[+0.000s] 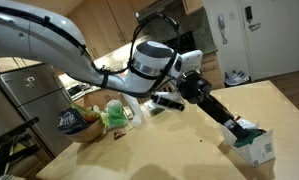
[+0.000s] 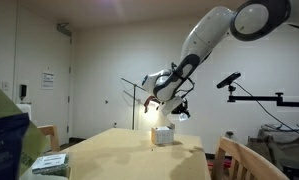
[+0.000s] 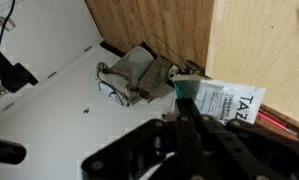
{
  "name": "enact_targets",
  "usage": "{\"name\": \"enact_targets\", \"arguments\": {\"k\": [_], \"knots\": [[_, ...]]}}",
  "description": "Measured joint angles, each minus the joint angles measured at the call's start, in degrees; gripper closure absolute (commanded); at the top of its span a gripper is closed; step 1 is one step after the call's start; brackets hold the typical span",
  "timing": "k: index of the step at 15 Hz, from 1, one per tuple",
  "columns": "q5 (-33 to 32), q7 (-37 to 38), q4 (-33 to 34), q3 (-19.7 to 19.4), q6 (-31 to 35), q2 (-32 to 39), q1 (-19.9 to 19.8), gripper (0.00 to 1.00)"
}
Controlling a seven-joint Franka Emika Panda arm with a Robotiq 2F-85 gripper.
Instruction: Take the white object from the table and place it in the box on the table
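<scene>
Your gripper has its fingers pinched together on the white object. In the wrist view the packet sticks out sideways from the fingertips, with its teal patch right at the pinch and its printed white length running off to the right on a slight tilt. So the packet is off the table and in your grasp, not yet in the box. The coming move turns on where that box lies from the fingertips. In an exterior view the gripper sits above the box's near upper edge, with the box a touch further out along the arm's reach and below. There is a clear gap between the packet and the box. My judgement is that you should have the packet over the middle of the box rather than its rim before you let go. The wrist view does not show the box's opening clearly, so don't lean on it for that. In both exterior views the box stands on the table near an edge. The arm is stretched long across the table, the forearm sloping down to the wrist and the gripper pointing down and outward.
</scene>
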Motion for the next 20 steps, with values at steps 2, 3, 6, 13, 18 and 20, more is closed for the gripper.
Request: {"name": "enact_targets", "arguments": {"k": [2,3,6,13,18,20], "knots": [[0.0,0.47,0.45,0.12,0.24,-0.42,-0.23,0.97],[0.0,0.78,0.71,0.28,0.52,-0.44,-0.44,0.97],[0.0,1.17,0.84,0.7,0.66,-0.43,-0.86,0.97],[0.0,1.25,1.73,0.8,-2.23,-0.39,-1.22,0.99],[0.0,1.25,6.47,0.96,-7.56,-0.03,-2.57,0.99],[0.01,1.24,9.0,1.49,-9.05,0.57,-3.54,0.99]]}}
